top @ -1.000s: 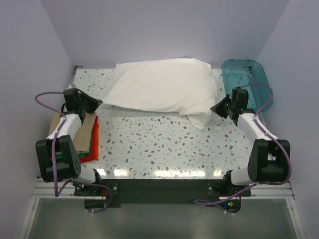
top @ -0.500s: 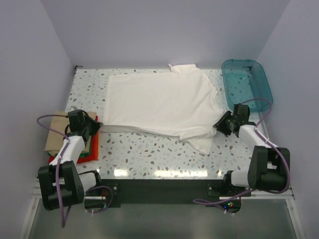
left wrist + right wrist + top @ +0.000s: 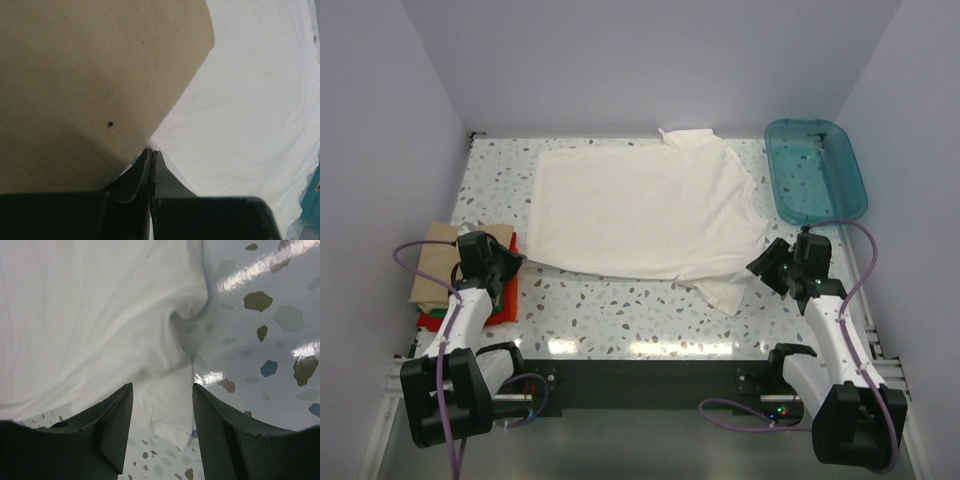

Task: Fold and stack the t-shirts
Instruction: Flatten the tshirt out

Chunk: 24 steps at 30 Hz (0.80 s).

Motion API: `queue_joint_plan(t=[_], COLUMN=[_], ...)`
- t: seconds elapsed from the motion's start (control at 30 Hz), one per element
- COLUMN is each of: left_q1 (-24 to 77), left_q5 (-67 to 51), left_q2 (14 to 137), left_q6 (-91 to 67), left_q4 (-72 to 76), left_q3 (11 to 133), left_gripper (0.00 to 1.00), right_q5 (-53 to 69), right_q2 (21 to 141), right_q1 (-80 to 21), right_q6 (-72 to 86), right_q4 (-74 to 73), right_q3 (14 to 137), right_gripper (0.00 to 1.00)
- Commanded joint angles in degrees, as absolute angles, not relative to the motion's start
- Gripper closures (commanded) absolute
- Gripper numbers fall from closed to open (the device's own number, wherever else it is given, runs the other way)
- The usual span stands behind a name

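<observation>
White t-shirt lies flat on the speckled counter. The left jaws are shut, pinching its near left corner, right above the folded tan t-shirt. The right jaws stand open over its near right edge. A teal bin sits far right, just beside the white t-shirt

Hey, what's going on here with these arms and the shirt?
A white t-shirt lies spread flat on the table. The left tool is shut on its near-left corner; the right tool stands open over the near-right corner, gripping nothing. A stack of folded shirts, tan on top, sits at the left edge; a teal bin at the far right.
</observation>
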<state>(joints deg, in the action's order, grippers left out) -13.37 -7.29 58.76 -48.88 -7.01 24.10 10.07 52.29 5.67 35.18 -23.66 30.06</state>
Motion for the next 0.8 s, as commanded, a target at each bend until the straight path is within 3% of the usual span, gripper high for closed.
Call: queue_joint_plan(t=[0.0,0.3,0.77], left_q1=[-13.10,-13.18,-13.27], left_q5=[-7.47,-7.73,-7.91], left_q2=[56.96,57.04,57.74], left_q6=[-47.99,-47.37,-47.20], left_q4=[-6.42,-6.24,-5.10], left_q3=[23.82,23.29,22.41], left_gripper=[1.00,1.00,1.00], right_q5=[12.04,0.80,-2.29], right_q2=[49.32,46.32,45.08], right_q1=[4.40,-11.93,-16.79], right_q6=[35.77,43.50,48.69], right_q4=[-27.59,-30.76,-33.58], right_q3=[26.64,23.21,19.95], right_gripper=[0.46,0.49,0.51])
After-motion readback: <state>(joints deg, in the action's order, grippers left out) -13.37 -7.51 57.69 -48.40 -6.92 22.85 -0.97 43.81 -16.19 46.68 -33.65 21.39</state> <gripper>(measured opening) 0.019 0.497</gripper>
